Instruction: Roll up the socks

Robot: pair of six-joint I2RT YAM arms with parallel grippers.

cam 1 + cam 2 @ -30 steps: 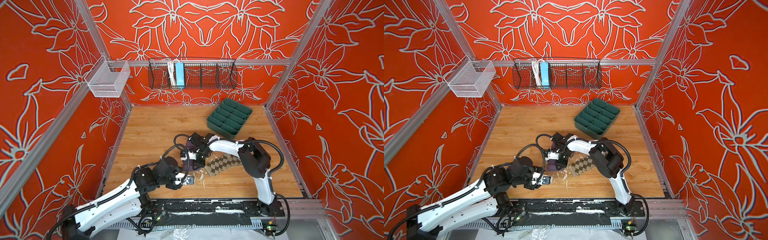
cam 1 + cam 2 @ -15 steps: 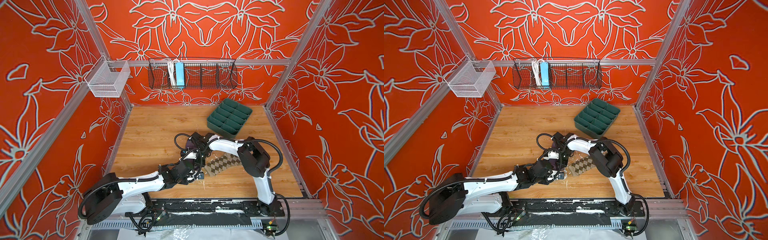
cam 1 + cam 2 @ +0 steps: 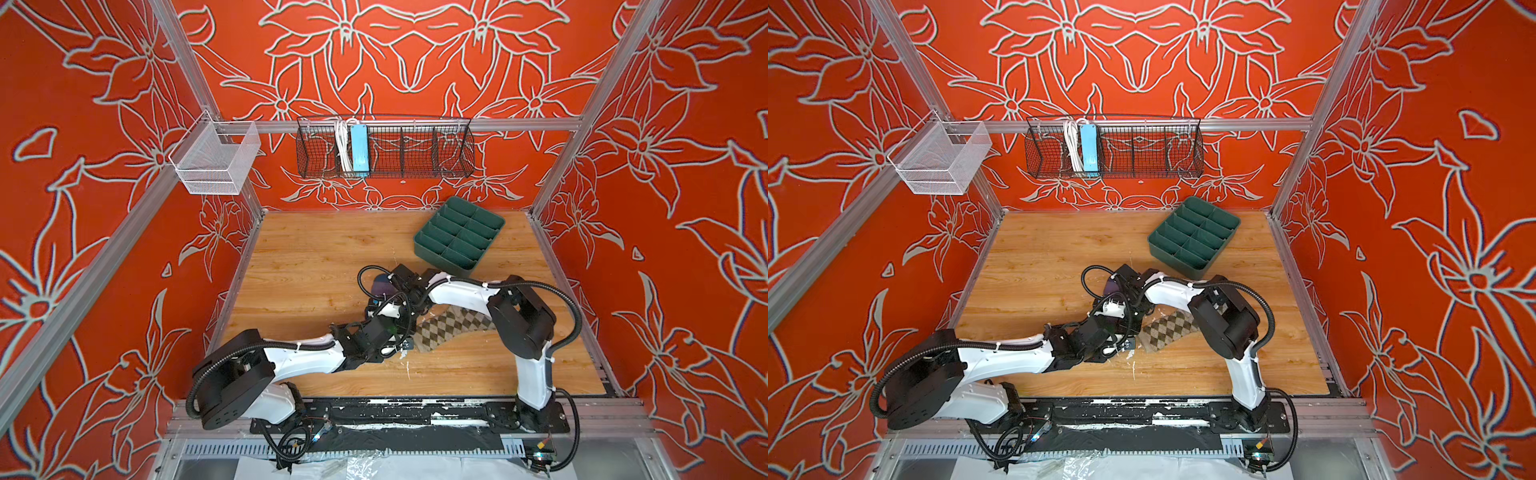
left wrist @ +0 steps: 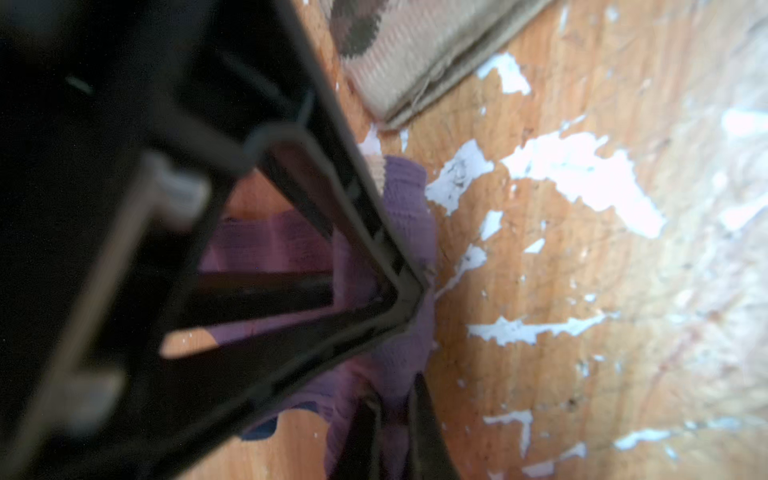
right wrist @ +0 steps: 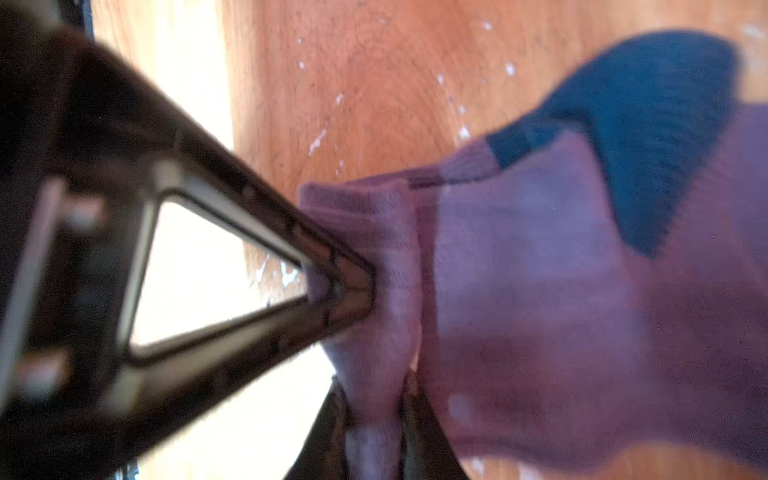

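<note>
To the front-left of green tray (image 3: 442, 262), L gripper (image 4: 409, 340) & R gripper (image 5: 374, 345) both clench purple sock (image 5: 519, 270), prob. keeping its fold tight for rolling; argyle sock (image 3: 444, 328) lies flat to the right of it, untouched.

The wooden counter (image 3: 316, 266) is scuffed, with white patches (image 4: 582, 178) where the surface has chipped; a green tray (image 3: 446, 261) sits askew near the back right corner; an argyle sock (image 3: 440, 330) lies flat right of the middle; a purple sock (image 5: 519, 270) lies bunched just beside its cuff.
</note>
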